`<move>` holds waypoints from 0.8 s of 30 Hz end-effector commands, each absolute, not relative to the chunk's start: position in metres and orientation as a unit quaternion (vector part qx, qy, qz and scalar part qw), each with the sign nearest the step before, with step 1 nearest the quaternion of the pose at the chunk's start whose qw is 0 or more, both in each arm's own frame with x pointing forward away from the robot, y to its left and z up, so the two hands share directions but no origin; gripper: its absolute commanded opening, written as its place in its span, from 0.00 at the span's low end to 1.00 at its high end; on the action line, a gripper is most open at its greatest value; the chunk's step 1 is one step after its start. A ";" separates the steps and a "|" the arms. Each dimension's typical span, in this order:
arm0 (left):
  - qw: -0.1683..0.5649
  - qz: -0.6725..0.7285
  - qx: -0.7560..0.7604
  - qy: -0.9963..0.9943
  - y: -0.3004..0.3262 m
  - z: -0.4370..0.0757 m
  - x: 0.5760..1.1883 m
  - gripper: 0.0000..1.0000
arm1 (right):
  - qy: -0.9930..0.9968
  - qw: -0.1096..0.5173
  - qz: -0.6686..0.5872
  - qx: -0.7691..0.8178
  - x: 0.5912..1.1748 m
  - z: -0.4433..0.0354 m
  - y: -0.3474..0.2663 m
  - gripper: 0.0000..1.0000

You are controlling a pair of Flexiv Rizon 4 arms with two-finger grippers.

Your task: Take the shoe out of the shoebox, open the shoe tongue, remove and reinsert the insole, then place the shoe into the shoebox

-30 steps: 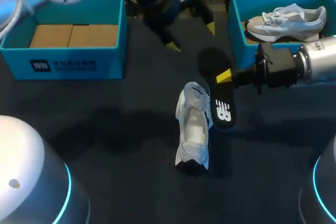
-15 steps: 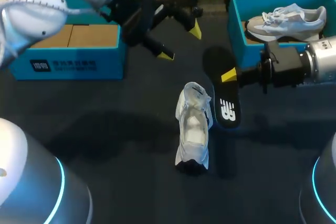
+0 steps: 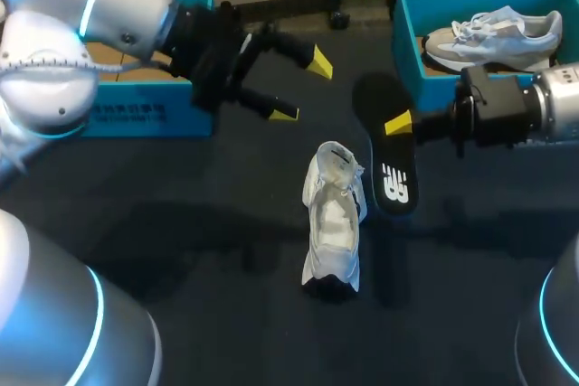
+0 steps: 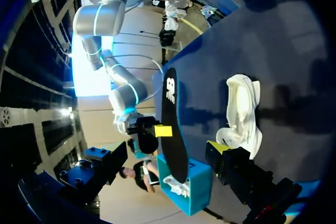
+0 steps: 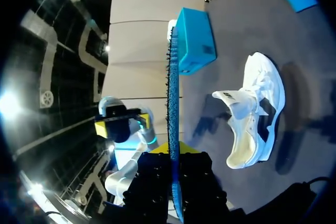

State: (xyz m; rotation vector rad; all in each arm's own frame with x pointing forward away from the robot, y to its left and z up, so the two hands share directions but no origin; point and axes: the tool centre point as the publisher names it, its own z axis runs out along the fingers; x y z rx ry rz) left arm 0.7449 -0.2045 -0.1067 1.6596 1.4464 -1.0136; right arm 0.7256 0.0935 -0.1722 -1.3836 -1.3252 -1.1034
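A white shoe (image 3: pixel 333 219) lies on the dark table, its opening facing up. Just to its right hangs the black insole (image 3: pixel 391 164), and my right gripper (image 3: pixel 399 123) is shut on its middle. In the right wrist view the insole (image 5: pixel 172 98) stands edge-on between my right gripper's (image 5: pixel 174 153) yellow tips, with the shoe (image 5: pixel 255 114) beside it. My left gripper (image 3: pixel 301 88) hangs open over the table behind and left of the shoe, holding nothing. The left wrist view shows one of its yellow fingertips (image 4: pixel 218 147), the insole (image 4: pixel 171 124) and the shoe (image 4: pixel 243 114) ahead.
A blue shoebox (image 3: pixel 406 42) at the back right holds a second, grey shoe (image 3: pixel 493 33). Another blue box (image 3: pixel 136 108) stands at the back left, partly behind my left arm. Open table lies in front of the white shoe.
My left arm has swung in from the left; its open gripper has come a little nearer the shoe. The right gripper has shifted slightly right with the insole.
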 end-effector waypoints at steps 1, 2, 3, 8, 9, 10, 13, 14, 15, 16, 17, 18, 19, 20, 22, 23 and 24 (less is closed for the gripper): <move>0.381 -0.421 0.621 0.541 -0.204 -0.111 0.743 1.00 | -0.528 0.453 -0.452 -0.558 0.724 -0.169 0.095 0.00; 0.381 -0.421 0.621 0.541 -0.204 -0.111 0.743 1.00 | -0.526 0.454 -0.453 -0.558 0.724 -0.167 0.095 0.00; 0.381 -0.421 0.621 0.541 -0.204 -0.111 0.743 1.00 | -0.525 0.455 -0.454 -0.558 0.724 -0.166 0.096 0.00; 0.400 -0.422 0.607 0.542 -0.205 -0.117 0.745 1.00 | -0.512 0.462 -0.461 -0.559 0.725 -0.160 0.099 0.00; 0.409 -0.422 0.602 0.541 -0.205 -0.120 0.746 1.00 | -0.510 0.463 -0.462 -0.559 0.725 -0.159 0.100 0.00; 0.414 -0.421 0.599 0.541 -0.205 -0.122 0.746 1.00 | -0.509 0.464 -0.462 -0.559 0.725 -0.158 0.100 0.00; 0.436 -0.425 0.581 0.540 -0.206 -0.126 0.749 1.00 | -0.507 0.465 -0.462 -0.559 0.725 -0.157 0.101 0.00; 0.449 -0.430 0.569 0.539 -0.207 -0.128 0.751 1.00 | -0.505 0.466 -0.465 -0.558 0.725 -0.155 0.103 0.00; 0.449 -0.430 0.569 0.539 -0.207 -0.128 0.751 1.00 | -0.505 0.466 -0.465 -0.558 0.725 -0.155 0.103 0.00; 0.455 -0.436 0.557 0.541 -0.208 -0.130 0.754 1.00 | -0.504 0.465 -0.470 -0.556 0.725 -0.154 0.104 0.00; 0.459 -0.439 0.550 0.542 -0.209 -0.131 0.755 1.00 | -0.502 0.464 -0.474 -0.554 0.725 -0.152 0.105 0.00; 0.461 -0.438 0.548 0.543 -0.210 -0.132 0.756 1.00 | -0.502 0.464 -0.475 -0.554 0.724 -0.151 0.106 0.00; 0.461 -0.441 0.545 0.544 -0.210 -0.133 0.757 1.00 | -0.502 0.463 -0.475 -0.554 0.724 -0.150 0.107 0.00; 0.463 -0.445 0.541 0.543 -0.211 -0.133 0.758 1.00 | -0.502 0.462 -0.477 -0.555 0.724 -0.150 0.107 0.00; 0.469 -0.448 0.535 0.541 -0.213 -0.134 0.760 1.00 | -0.501 0.459 -0.477 -0.558 0.724 -0.148 0.109 0.00; 0.476 -0.453 0.528 0.538 -0.215 -0.134 0.762 1.00 | -0.500 0.458 -0.479 -0.558 0.723 -0.146 0.111 0.00; 0.479 -0.453 0.527 0.536 -0.216 -0.135 0.763 1.00 | -0.499 0.458 -0.480 -0.558 0.723 -0.146 0.112 0.00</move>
